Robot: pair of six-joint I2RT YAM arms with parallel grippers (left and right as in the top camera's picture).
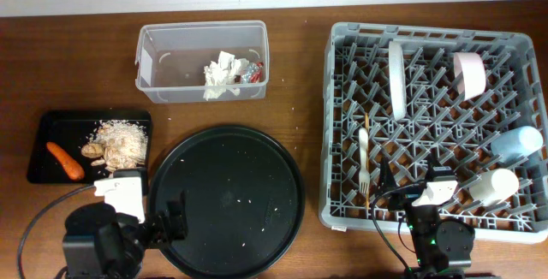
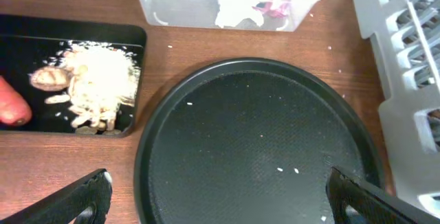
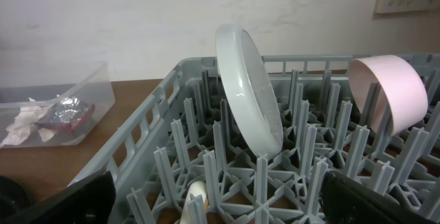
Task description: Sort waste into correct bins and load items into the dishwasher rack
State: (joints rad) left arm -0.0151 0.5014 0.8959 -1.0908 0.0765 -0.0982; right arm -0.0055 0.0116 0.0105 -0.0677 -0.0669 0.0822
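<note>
The clear tub (image 1: 202, 27) holds the crumpled tissue (image 1: 221, 75) and the wrapper (image 1: 253, 72). In the shallow black tray (image 1: 60, 129) lie the carrot (image 1: 65, 161), the brown lump (image 1: 92, 150) and the rice scraps (image 1: 124, 138). The grey rack (image 1: 428, 32) carries the plate (image 1: 397, 78), bowl (image 1: 469, 74), blue cup (image 1: 516, 144), white cup (image 1: 495, 185), fork (image 1: 363, 161) and chopstick (image 1: 366, 129). My left gripper (image 2: 221, 200) hangs open and empty over the left edge of the round black tray (image 2: 254, 141). My right gripper (image 3: 220, 203) stands open and empty at the rack's front edge, near the fork handle (image 3: 196, 200).
A few pale crumbs dot the round tray (image 1: 227, 202), which lies between the black tray and the rack. Bare wood shows between tub and rack. The plate (image 3: 247, 86) and the bowl (image 3: 388, 86) stand on edge among the pegs.
</note>
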